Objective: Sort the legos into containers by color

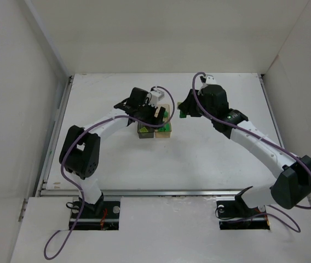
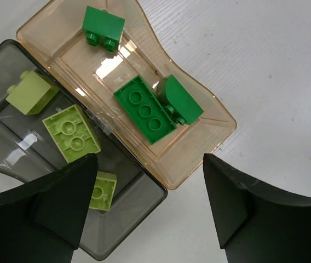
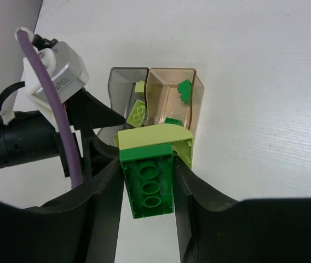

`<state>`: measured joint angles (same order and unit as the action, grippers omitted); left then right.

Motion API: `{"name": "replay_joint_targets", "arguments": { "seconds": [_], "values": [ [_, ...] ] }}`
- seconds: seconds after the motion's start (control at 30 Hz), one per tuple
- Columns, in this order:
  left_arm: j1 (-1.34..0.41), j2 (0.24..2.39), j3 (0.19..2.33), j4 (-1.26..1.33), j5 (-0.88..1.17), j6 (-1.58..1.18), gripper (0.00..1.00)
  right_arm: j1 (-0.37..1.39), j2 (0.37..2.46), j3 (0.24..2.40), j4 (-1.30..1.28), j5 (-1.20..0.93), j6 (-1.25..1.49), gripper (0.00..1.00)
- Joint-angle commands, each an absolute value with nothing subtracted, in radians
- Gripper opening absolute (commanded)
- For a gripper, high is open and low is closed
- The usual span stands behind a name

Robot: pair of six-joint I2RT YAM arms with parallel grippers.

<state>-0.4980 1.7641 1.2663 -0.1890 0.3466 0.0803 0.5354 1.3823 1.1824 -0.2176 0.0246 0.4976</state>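
As wrist view shows, right gripper (image 3: 147,169) pinching brick (image 3: 146,193)

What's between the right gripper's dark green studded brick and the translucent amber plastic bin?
A pale yellow-green curved plastic brick, touching the green brick, per right wrist view.

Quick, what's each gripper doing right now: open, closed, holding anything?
Left gripper: jaws open, holding nothing.
Right gripper: jaws shut on a dark green brick, with a pale yellow-green piece at its far end.
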Motion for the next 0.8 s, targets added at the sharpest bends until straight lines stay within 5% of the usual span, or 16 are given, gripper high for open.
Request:
{"name": "replay_joint_targets", "arguments": {
  "seconds": [0.0,0.37,0.5,0.77],
  "values": [
    [-0.502,1.675,1.31,-0.175,0.415,0.075,0.75,0.531,1.345,1.187,-0.202,0.029,0.477,0.0],
    [-0.431,1.483,1.29,-0.236,0.931,0.562,0.62,0.512,1.235,1.138,-0.16,-0.406,-0.052,0.0],
    [-0.442,1.47,1.301,-0.209,1.022,0.663,0.79,0.512,1.226,1.104,-0.123,-0.533,-0.237,0.0],
    [-0.476,1.489,1.391,-0.259,1.043,0.762,0.89,0.512,1.244,1.126,-0.091,-0.705,-0.359,0.0]
  ]
}}
